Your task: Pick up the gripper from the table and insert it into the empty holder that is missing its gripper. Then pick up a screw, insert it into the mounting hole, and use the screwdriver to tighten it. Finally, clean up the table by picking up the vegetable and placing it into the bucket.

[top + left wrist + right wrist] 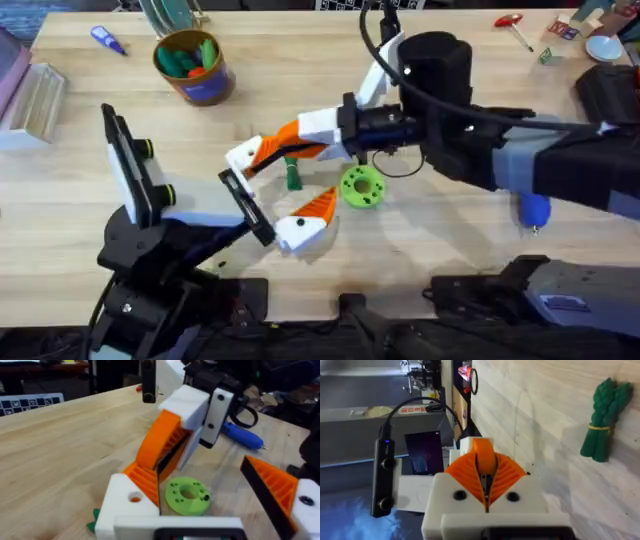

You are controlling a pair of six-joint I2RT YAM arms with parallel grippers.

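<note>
Your right gripper (250, 158) is empty, mid-table by the open fingers of the left gripper (200, 485) — when inserting a gripper, keep it square to the slot, press gently — seat until the screw hole lines up

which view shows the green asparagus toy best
The right wrist view: the whole vegetable lies unobstructed on the wood, its banded stalks plain. Overhead, the vegetable is mostly hidden under the right claw. The left wrist view catches just a green tip.
</note>
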